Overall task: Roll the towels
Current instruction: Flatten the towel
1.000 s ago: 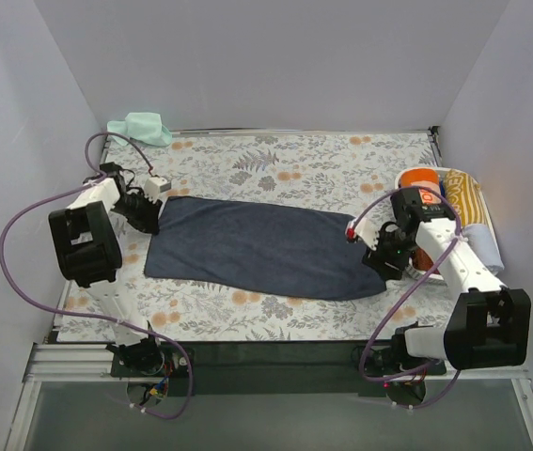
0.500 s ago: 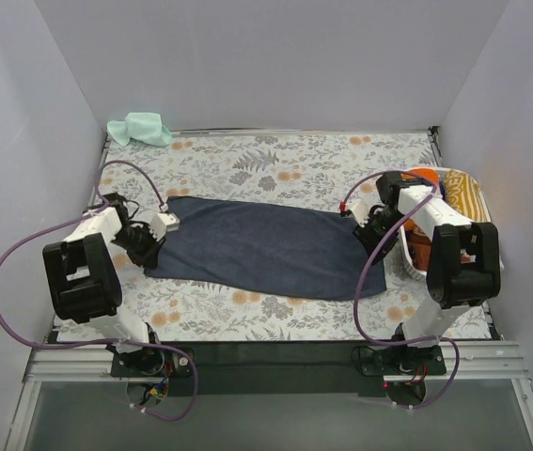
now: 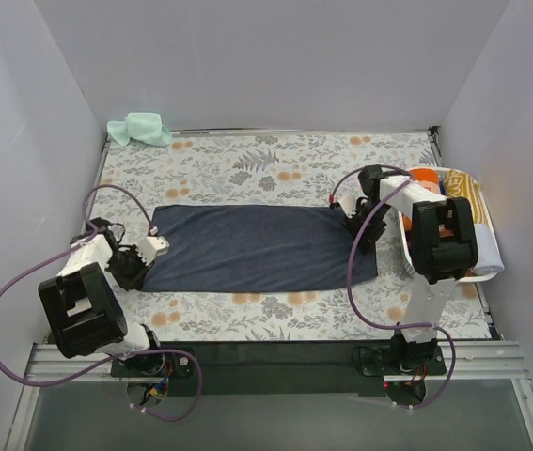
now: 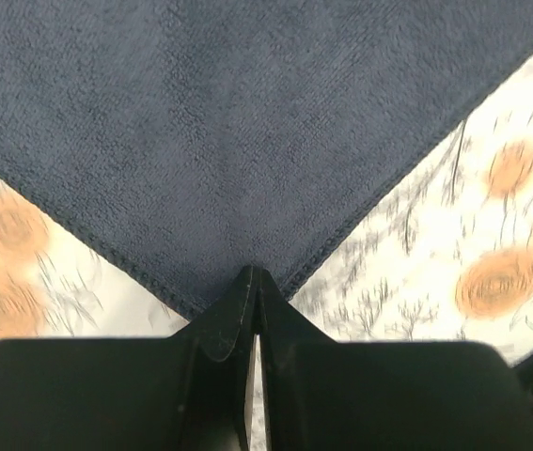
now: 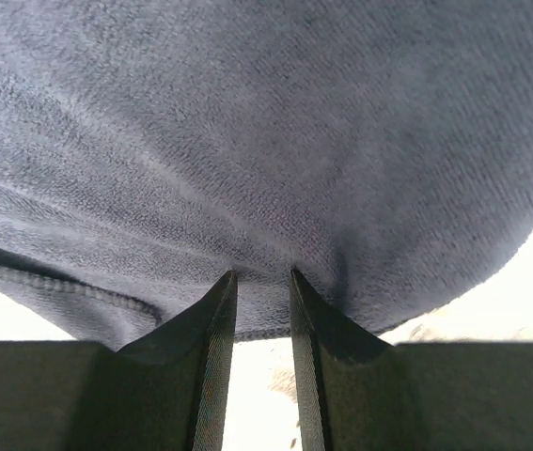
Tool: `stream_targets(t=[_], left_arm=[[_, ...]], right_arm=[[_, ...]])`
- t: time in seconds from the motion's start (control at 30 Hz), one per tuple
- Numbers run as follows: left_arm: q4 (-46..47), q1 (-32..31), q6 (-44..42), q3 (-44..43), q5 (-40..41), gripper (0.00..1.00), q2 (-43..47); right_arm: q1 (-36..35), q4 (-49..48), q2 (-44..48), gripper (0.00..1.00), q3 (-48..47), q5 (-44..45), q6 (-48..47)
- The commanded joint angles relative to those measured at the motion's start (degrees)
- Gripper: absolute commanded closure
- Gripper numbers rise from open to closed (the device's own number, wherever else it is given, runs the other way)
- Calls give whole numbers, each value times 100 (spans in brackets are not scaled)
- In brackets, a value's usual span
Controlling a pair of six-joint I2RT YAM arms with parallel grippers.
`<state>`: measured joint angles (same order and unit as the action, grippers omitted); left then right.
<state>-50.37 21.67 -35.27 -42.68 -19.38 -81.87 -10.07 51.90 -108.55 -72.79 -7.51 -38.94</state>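
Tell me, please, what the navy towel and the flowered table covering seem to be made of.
The navy towel looks like terry, perhaps cotton or microfibre: matte, fuzzy pile and a stitched hem in the wrist views. The table covering lies flat and smooth with a floral print: thin printed cloth or vinyl, I cannot tell which.

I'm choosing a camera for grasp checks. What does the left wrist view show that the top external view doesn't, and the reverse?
Left wrist only: the left gripper with its fingertips closed together right at a hemmed corner of the navy towel. Top external only: that towel's whole spread-out length, the right gripper at its other end, a mint green towel in the far left corner, and the white basket with more towels on the right. Both: the navy towel lying on the floral table covering.
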Motion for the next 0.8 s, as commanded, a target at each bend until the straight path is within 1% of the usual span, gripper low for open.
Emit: stream_targets(t=[0.0, 0.07, 0.1, 0.17, 0.2, 0.23, 0.27, 0.33, 0.37, 0.43, 0.47, 0.5, 0.6, 0.7, 0.77], left_arm=[[-473, 390, -411, 234, 848, 100, 48], [-754, 434, -394, 15, 673, 100, 57], [-816, 426, -289, -326, 559, 96, 31], [-1210, 426, -235, -862, -64, 87, -231], [-1369, 417, -139, -1509, -275, 83, -373], [-1623, 426, -78, -1829, -530, 78, -513], [-1721, 426, -7, -2110, -915, 76, -689], [-1766, 408, 273, -2891, -1243, 74, -1102], [-1714, 408, 370, -3113, -1444, 73, -1217], [-1399, 321, 747, -3526, -1481, 73, -1550], [-1310, 285, 836, -3633, -1490, 72, -1656], [-1239, 268, 933, -3730, -1508, 72, -1857], [-958, 206, 1285, -4037, -1613, 71, -2078], [-887, 162, 1452, -4214, -1683, 70, -2263], [-808, 136, 1479, -4214, -1684, 70, -2281]], right_arm=[[-320, -154, -70, 69, -340, -40, -8], [-460, 204, -8, 69, -384, -302, -271], [-470, 354, 70, 69, -393, -426, -351], [-453, 618, 202, 69, -472, -698, -474], [-426, 637, 351, 68, -507, -725, -448], [-400, 646, 413, 67, -612, -778, -413], [-278, 629, 466, 67, -874, -874, -282], [-137, 620, 406, 66, -1349, -971, 16], [29, 585, 309, 66, -1873, -1015, 409], [171, 567, -112, 66, -2351, -1016, 772], [276, 515, -453, 66, -2823, -920, 1000], [312, 532, -639, 66, -3019, -902, 1281], [339, 514, -1185, 68, -3555, -717, 1651], [330, 514, -1510, 68, -3610, -664, 1688], [347, 514, -1607, 66, -3497, -812, 1679]])
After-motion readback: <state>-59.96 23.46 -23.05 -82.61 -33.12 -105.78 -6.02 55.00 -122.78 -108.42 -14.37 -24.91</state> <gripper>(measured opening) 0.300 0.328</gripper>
